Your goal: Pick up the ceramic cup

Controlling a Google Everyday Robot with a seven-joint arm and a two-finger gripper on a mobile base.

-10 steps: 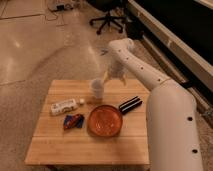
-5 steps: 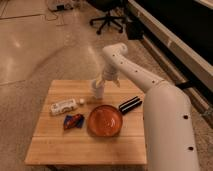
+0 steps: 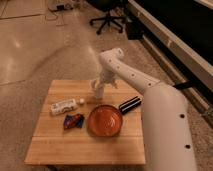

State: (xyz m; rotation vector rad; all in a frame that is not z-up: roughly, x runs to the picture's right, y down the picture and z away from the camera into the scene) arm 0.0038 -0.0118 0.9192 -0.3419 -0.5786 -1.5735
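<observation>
The ceramic cup [image 3: 97,91] is small and whitish-grey and stands on the wooden table [image 3: 55,147], at the back of the table just behind the orange pan. My gripper [image 3: 102,82] hangs from the white arm [image 3: 130,76] and is right over the cup, at its rim. The gripper covers the cup's top edge. I cannot see whether there is contact.
An orange pan [image 3: 105,121] with a black handle [image 3: 129,104] lies in front of the cup. A white bottle [image 3: 64,106] lies on its side to the left, with a red and blue snack bag [image 3: 73,120] in front of it. An office chair [image 3: 107,17] stands on the floor behind.
The arm has swung left and down from beside the cup, and the gripper now sits over the cup. The cup, pan, bottle and bag have not moved.
</observation>
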